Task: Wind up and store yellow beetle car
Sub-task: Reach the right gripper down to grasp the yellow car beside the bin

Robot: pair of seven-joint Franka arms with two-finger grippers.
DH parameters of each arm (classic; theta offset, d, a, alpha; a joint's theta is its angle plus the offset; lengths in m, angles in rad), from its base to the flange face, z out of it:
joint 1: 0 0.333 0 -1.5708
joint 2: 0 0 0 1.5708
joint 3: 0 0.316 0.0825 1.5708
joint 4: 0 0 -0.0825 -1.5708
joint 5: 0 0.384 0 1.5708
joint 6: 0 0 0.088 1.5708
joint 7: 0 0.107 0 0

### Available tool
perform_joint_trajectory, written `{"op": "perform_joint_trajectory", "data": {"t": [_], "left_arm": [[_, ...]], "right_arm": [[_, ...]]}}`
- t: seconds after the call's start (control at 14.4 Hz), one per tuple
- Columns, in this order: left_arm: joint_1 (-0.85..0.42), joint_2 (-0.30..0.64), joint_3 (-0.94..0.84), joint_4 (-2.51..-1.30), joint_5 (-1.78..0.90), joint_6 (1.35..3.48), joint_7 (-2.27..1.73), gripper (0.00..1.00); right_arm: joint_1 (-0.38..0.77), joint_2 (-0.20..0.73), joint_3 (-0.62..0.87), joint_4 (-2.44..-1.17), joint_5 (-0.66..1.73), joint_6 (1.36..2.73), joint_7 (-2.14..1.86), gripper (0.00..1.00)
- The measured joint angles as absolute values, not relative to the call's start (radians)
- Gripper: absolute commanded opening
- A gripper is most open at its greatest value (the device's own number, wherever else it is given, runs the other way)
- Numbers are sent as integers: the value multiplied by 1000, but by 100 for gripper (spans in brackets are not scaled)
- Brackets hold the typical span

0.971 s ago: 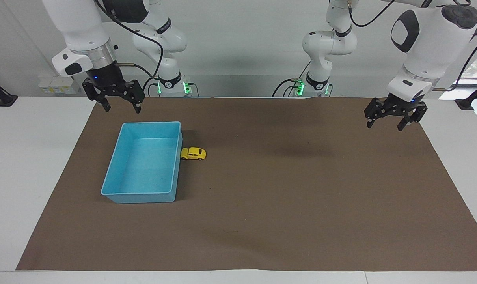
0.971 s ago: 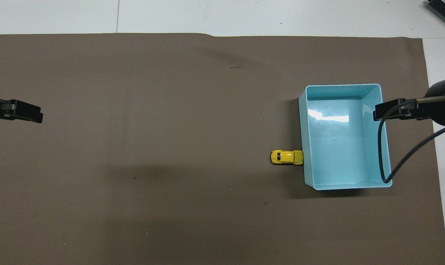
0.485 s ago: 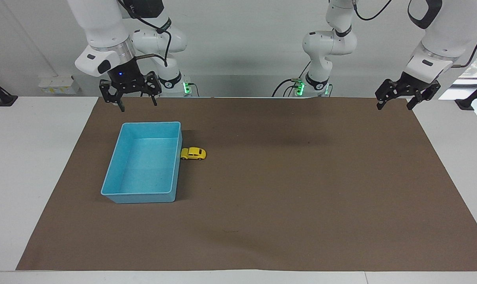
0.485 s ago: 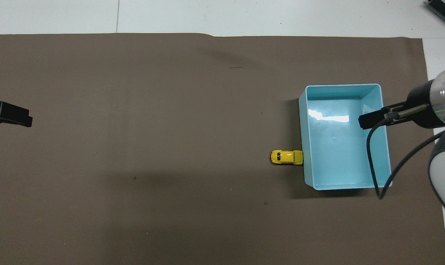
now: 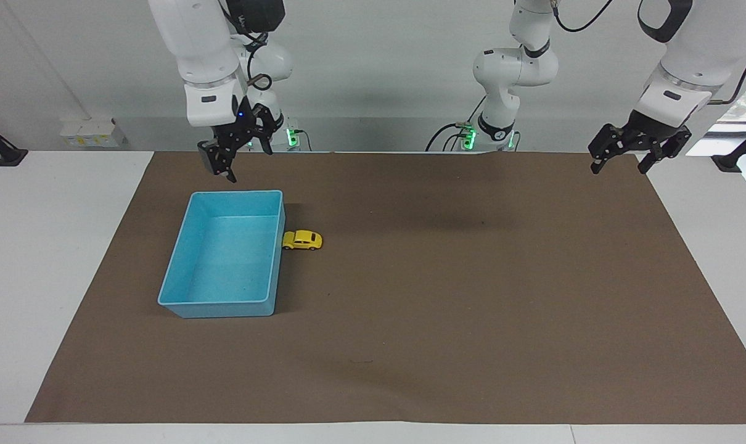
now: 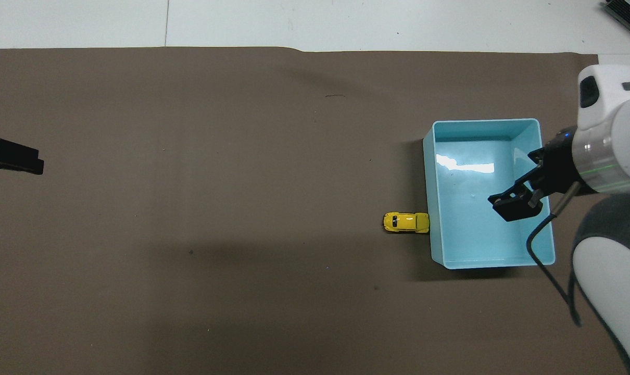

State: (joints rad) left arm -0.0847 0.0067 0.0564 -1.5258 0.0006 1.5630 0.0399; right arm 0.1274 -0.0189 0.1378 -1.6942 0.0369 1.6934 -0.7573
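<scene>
I see the right gripper [image 5: 234,159] hanging open and empty above the blue bin [image 5: 188,265]. The left gripper [image 5: 623,154] waits open and empty over the mat's corner. The yellow car [image 5: 302,240] sits on the mat, touching the bin's side, well below the right gripper.

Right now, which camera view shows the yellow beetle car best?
The overhead view: the yellow beetle car is seen whole from above, roof and dark windows clear, touching the outer wall of the light blue bin. The facing view shows the car from its side, wheels on the brown mat.
</scene>
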Motion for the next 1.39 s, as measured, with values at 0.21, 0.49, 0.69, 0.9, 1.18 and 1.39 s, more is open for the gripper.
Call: {"op": "perform_joint_trajectory", "data": {"t": [0.21,0.49,0.69,0.9,1.18,1.39], "left_arm": [[-85,-2,56,-1540,0,1564,51,100],[-85,-14,53,-1552,-1,1563,74,100],[-85,-15,47,-1552,-1,1563,74,100],[-85,-15,50,-1552,-1,1563,74,100],[-85,-15,51,-1552,-1,1563,74,100],[-85,-15,51,-1552,-1,1563,74,100]], "right_arm": [[169,25,139,-1754,37,1800,-855,100],[209,84,138,-1809,-2,1905,-911,100],[234,92,139,-1877,-30,1972,-926,100],[231,90,135,-1964,-67,2049,-1017,100],[226,90,130,-2098,-72,2175,-1101,100],[225,89,130,-2154,-72,2219,-1128,100]]}}
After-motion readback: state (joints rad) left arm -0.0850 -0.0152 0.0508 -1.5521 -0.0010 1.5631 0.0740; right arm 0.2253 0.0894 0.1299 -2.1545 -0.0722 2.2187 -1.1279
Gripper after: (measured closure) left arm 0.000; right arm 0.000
